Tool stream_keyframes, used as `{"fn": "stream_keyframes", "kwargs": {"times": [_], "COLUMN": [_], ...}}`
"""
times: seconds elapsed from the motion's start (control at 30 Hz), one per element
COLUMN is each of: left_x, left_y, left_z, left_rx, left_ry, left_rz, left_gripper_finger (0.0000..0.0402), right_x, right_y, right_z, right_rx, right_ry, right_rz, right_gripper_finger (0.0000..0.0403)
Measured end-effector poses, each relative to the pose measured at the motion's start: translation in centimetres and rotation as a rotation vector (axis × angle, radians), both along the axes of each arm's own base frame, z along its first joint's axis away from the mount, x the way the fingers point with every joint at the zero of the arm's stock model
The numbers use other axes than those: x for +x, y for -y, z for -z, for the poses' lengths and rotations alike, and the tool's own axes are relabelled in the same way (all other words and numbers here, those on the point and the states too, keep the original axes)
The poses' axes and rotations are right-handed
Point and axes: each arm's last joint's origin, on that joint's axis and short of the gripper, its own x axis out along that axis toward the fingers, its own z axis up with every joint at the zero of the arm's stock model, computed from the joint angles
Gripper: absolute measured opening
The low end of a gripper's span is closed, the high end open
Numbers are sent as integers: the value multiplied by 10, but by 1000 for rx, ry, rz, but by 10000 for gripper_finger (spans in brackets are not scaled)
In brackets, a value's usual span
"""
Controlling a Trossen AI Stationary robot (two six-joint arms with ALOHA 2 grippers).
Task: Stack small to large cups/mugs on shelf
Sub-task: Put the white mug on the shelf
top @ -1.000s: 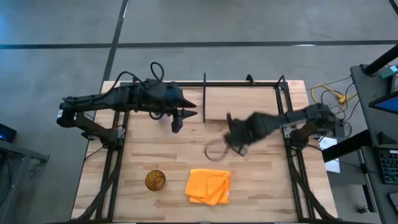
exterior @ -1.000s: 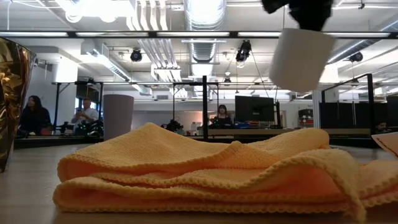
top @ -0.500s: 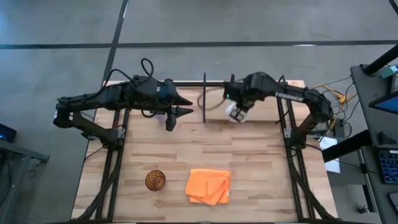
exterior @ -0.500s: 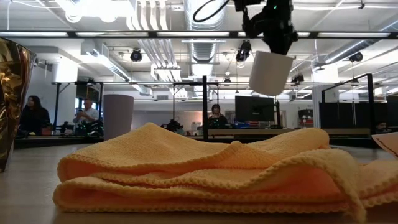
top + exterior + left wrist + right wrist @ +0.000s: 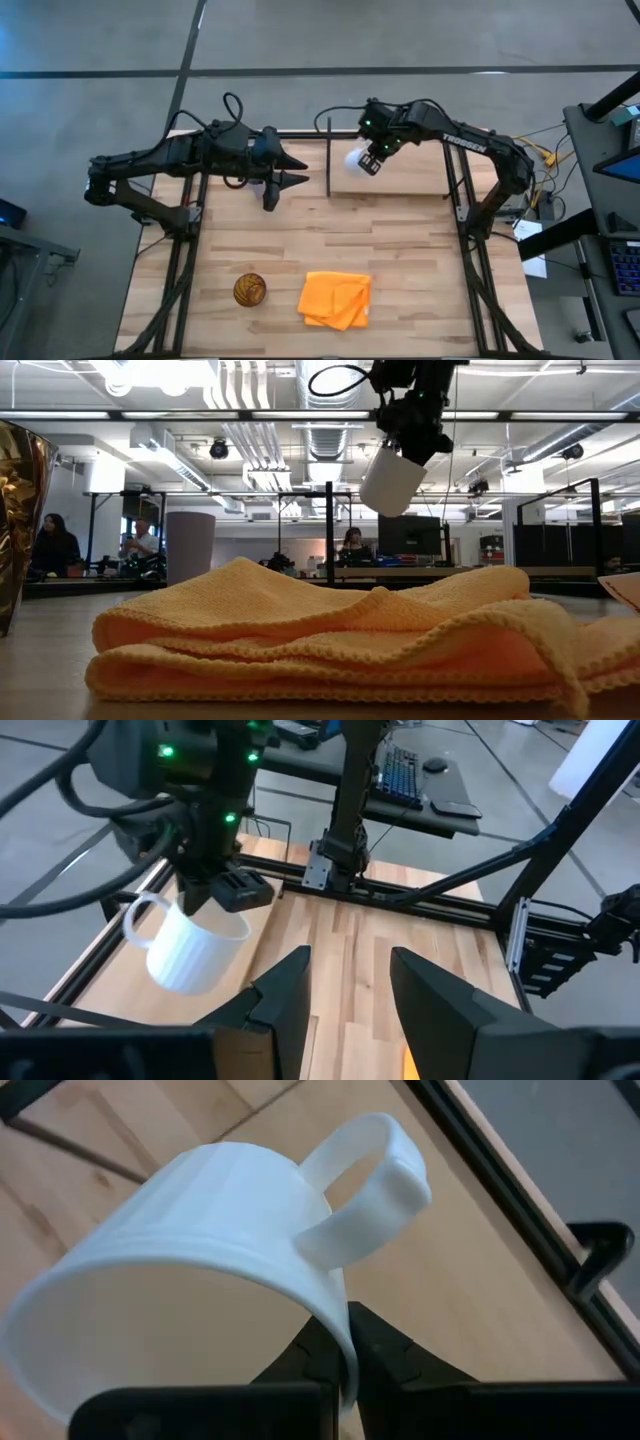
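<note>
My right gripper point(image 5: 372, 158) is shut on a white mug point(image 5: 355, 160) with a handle. It holds the mug in the air over the left end of the light-wood shelf point(image 5: 410, 172), close to the thin black divider point(image 5: 328, 158). My left gripper point(image 5: 285, 180) is open and empty, left of the divider over the tabletop. The lavender tumbler point(image 5: 190, 547) stands upright on the table in the low view; my left arm hides it in the high view. The amber cup point(image 5: 249, 290) stands on the table near the front left. My right gripper pinches the mug's wall at the rim point(image 5: 338, 1342), right beside the handle point(image 5: 372, 1180), with one finger inside the mug and one outside. The fingers come slanting down from above. The mug hangs tilted below them point(image 5: 392, 480), lifted clear of the shelf.
An orange cloth point(image 5: 336, 298) lies crumpled on the table near the front edge, right of the amber cup. Black frame rails point(image 5: 455, 170) run along both sides of the table. People sit in the room beyond the table point(image 5: 55, 545).
My right gripper has carried the mug from mid-table toward the far edge, over the shelf, then left toward the divider. The mug stays held, tilted and clear of every surface. My left gripper has shifted slightly left.
</note>
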Motion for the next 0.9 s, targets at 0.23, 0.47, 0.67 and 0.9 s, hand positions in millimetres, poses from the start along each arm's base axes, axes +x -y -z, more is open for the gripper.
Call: {"fn": "stream_keyframes", "kwargs": {"times": [0.23,0.47,0.67,0.9], "left_x": [-4,-11,-19,-25], "left_y": [0,0,0,0], "left_z": [-3,-7,-12,-14], "left_rx": [1,4,9,16], "left_ry": [13,33,53,62], "left_rz": [0,-4,-17,-36], "left_gripper_finger": [125,125,125,125], "right_x": [11,35,48,65], "right_y": [20,36,52,65], "right_z": [29,38,33,47], "right_rx": [76,67,110,176], "right_ry": [-17,-48,-155,-282], "right_rz": [-8,-68,-100,-133], "right_gripper_finger": [9,9,9,9]}}
